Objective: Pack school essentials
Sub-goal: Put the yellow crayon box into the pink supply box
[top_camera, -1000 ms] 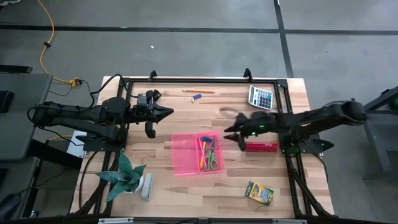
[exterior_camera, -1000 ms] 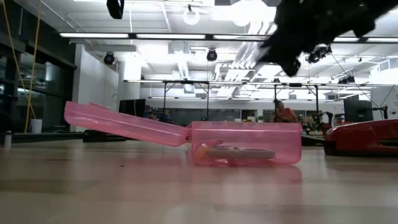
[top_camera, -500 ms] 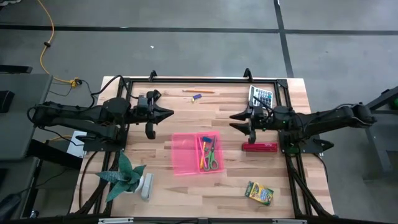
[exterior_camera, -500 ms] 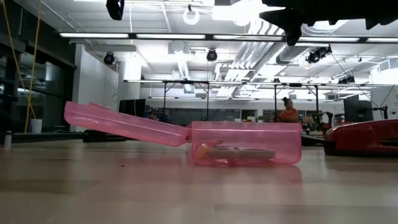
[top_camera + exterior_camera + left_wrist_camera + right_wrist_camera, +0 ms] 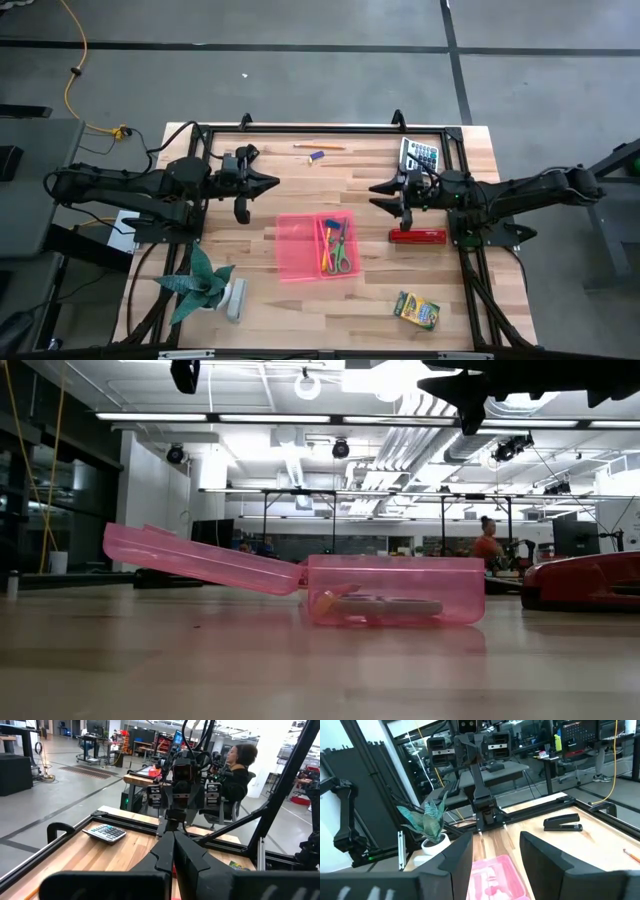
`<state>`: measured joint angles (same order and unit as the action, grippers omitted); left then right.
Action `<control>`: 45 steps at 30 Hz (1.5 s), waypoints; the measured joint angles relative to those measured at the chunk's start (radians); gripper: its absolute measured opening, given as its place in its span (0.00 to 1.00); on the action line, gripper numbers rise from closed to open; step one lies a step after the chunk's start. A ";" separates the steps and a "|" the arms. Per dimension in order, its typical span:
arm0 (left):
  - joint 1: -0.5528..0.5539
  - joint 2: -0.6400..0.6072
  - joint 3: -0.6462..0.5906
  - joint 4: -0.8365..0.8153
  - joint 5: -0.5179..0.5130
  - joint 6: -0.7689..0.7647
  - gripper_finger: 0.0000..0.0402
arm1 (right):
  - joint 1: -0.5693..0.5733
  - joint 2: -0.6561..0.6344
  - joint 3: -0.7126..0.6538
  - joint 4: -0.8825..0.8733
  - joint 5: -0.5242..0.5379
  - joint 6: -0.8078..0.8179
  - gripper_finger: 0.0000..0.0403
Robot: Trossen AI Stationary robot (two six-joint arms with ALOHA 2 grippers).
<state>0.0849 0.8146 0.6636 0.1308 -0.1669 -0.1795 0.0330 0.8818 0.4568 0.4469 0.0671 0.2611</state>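
Note:
The open pink case (image 5: 315, 245) lies on the table's middle, its lid (image 5: 200, 560) tilted up on the left. Green-handled scissors (image 5: 341, 252) and thin pencils (image 5: 326, 245) lie in its right half. The yellow-green crayon box (image 5: 416, 310) lies near the table's near right corner. An orange pencil (image 5: 318, 147) and a blue eraser (image 5: 317, 155) lie by the far edge. My left gripper (image 5: 272, 181) hovers left of and beyond the case, shut and holding nothing. My right gripper (image 5: 376, 194) hovers right of and beyond the case, open.
A red stapler (image 5: 418, 236) lies right of the case, below the right arm. The calculator (image 5: 420, 155) sits at the far right. A black stapler (image 5: 240, 205) lies under the left arm. A potted plant (image 5: 205, 285) stands at the near left. Black frame rails border the table.
My right gripper has risen and drawn back from beside the case and red stapler toward the table's far right, then held still. The case and its contents have stayed put.

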 joint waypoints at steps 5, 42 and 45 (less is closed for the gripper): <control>0.000 0.000 0.000 0.000 0.000 0.000 0.00 | 0.000 0.000 0.000 -0.001 -0.012 0.000 0.39; 0.000 0.000 0.000 -0.001 -0.003 0.000 0.00 | 0.688 0.411 0.202 -0.964 -0.283 0.969 0.39; 0.000 0.000 0.000 -0.001 -0.003 0.000 0.00 | 0.688 0.459 0.202 -0.909 -0.285 0.938 0.39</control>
<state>0.0849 0.8146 0.6636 0.1303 -0.1696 -0.1799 0.7212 1.3404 0.6587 -0.4622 -0.2180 1.1992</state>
